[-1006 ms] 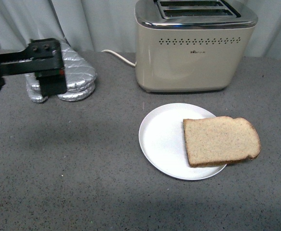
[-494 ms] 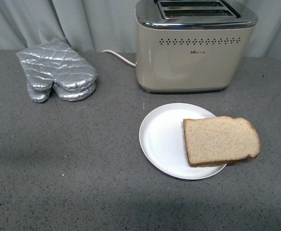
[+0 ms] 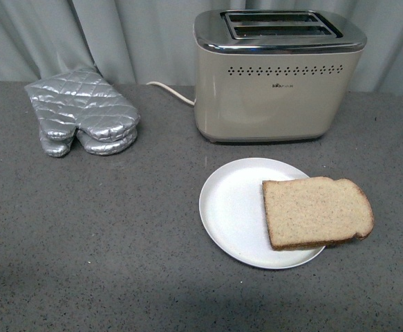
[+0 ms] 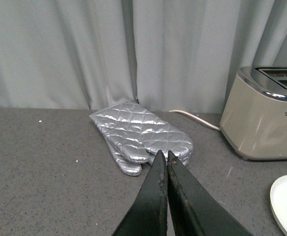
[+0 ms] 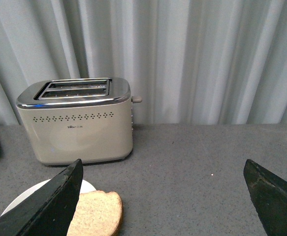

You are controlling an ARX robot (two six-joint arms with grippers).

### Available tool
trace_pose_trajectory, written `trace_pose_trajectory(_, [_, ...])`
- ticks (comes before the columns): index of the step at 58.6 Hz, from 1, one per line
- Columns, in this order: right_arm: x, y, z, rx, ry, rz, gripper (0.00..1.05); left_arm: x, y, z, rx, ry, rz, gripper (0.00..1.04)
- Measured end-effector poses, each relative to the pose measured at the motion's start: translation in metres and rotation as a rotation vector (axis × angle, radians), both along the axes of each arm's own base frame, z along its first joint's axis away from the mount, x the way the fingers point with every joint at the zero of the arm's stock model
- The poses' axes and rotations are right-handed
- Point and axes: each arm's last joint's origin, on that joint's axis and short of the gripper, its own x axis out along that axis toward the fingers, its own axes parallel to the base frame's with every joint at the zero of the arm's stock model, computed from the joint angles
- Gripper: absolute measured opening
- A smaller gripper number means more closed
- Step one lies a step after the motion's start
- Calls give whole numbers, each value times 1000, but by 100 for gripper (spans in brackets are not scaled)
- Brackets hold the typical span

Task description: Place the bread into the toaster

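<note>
A slice of light-brown bread lies flat on a white plate, its crust hanging over the plate's right rim. Behind it stands the beige toaster, both top slots empty. Neither arm shows in the front view. In the left wrist view my left gripper is shut with nothing in it, its tips over the counter in front of the silver mitt, and the toaster is off to one side. In the right wrist view my right gripper is wide open above bare counter, with the bread beside one finger and the toaster beyond.
A silver quilted oven mitt lies at the back left of the grey speckled counter. The toaster's white cord trails behind it toward the grey curtain that closes off the back.
Two seconds ago the left arm stood over the mitt at the left of the front view; it has since left that view. The front view has tilted slightly, showing the toaster lower.
</note>
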Motion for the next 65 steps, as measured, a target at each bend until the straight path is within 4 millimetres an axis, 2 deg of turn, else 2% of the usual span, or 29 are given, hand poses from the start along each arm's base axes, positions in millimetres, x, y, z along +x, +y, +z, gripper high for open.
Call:
trace_pose_trajectory(28, [0,0,0,0,0,0,95,-22,0,9,0,-29,-3,4])
trace_pose_trajectory(65, [0,0,0,0,0,0,95,-39,0,10,0,-33,-3,4])
